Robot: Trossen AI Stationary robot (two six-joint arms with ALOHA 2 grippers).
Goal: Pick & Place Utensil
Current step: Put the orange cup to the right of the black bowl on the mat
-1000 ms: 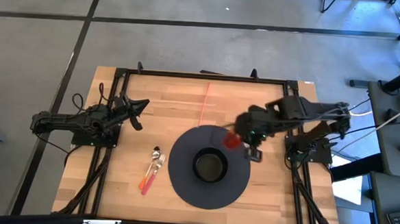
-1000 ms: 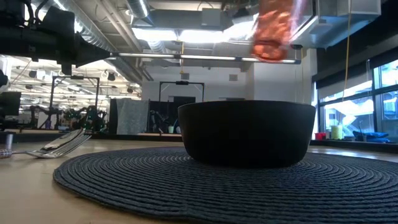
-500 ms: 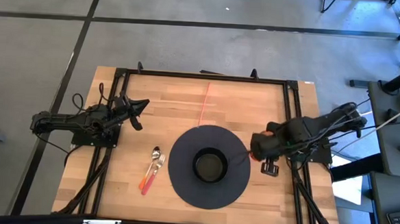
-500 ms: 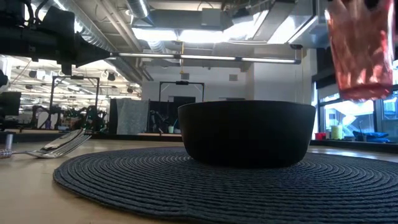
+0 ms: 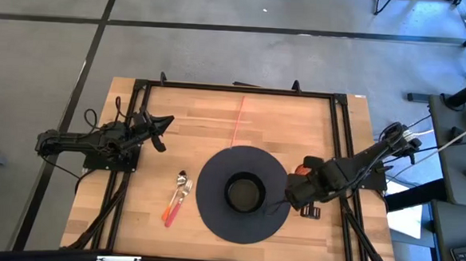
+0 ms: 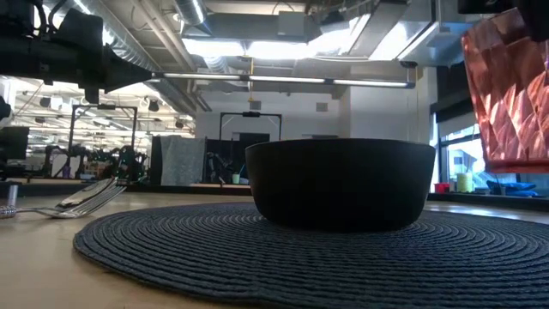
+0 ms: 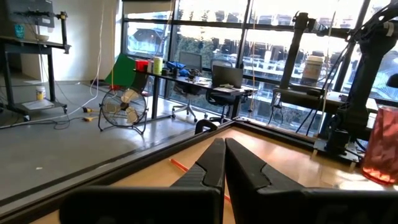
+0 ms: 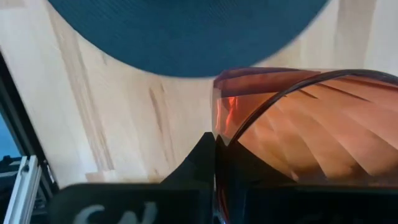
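A spoon (image 5: pixel 181 180) and a fork (image 5: pixel 184 195) with pink-orange handles lie flat on the wood, left of the round dark mat (image 5: pixel 213 205); they also show in the low view (image 6: pixel 86 197). A black bowl (image 5: pixel 244 193) stands on the middle of the mat. My right gripper (image 5: pixel 298 187) is shut on a translucent orange faceted cup (image 6: pixel 510 94) just off the mat's right edge. My left gripper (image 5: pixel 163 127) is shut and empty at the table's left, far from the utensils. My right gripper holds the orange cup by its rim wall (image 8: pixel 219 127), one finger outside and one inside the cup. In the low view the cup stands upright and its bottom (image 6: pixel 515 163) is clear of the table.
A thin red stick (image 5: pixel 239 121) lies on the wood beyond the mat. A black frame (image 5: pixel 340 136) runs along the table's edges. Bare wood lies to the right of the mat and in front of it.
My right gripper has carried the orange cup from above the mat's far right part toward the table's right and near edges and lower, ending just off the mat's right edge. The cup has stayed in its hold.
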